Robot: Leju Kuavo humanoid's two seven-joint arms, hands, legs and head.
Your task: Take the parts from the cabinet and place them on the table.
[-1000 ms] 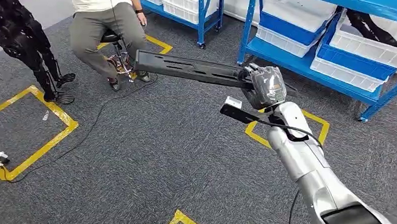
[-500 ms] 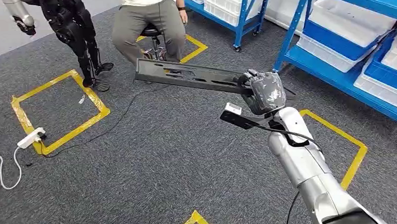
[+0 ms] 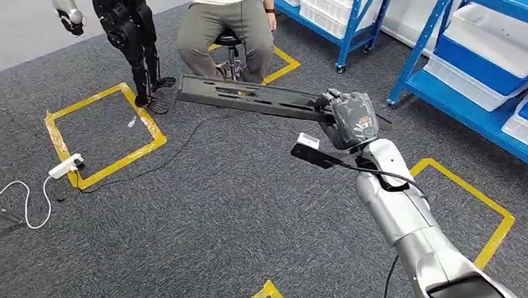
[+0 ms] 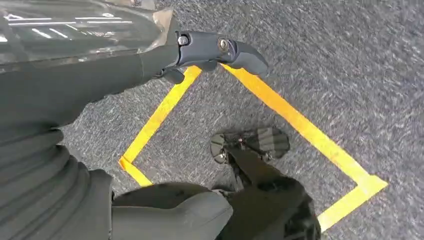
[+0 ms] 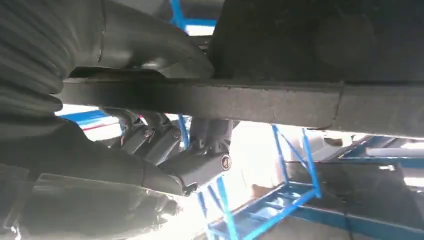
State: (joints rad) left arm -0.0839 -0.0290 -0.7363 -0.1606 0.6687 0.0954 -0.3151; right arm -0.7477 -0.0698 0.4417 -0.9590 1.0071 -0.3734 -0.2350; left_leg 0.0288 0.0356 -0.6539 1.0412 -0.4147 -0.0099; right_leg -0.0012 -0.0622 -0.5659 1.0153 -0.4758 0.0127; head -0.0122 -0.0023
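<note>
My right hand [image 3: 350, 119] grips one end of a long flat black part [image 3: 246, 96] with slots. The part sticks out level to the left, above the carpet. In the right wrist view the part [image 5: 250, 102] crosses as a dark bar, with the hand's fingers [image 5: 200, 167] wrapped under it. In the left wrist view my left hand [image 4: 125, 70] hangs over the carpet, fingers apart and holding nothing.
A person sits on a stool [image 3: 230, 24] just beyond the part's far end. A black robot [image 3: 128, 28] stands at the back left. Blue shelving with white bins [image 3: 483, 55] runs along the right. Yellow tape squares [image 3: 102, 135], a power strip [image 3: 64, 167] and cables lie on the grey carpet.
The whole picture has shifted right, so the camera has turned left. The shelves have slid toward the right edge. The part stays held level in my right hand.
</note>
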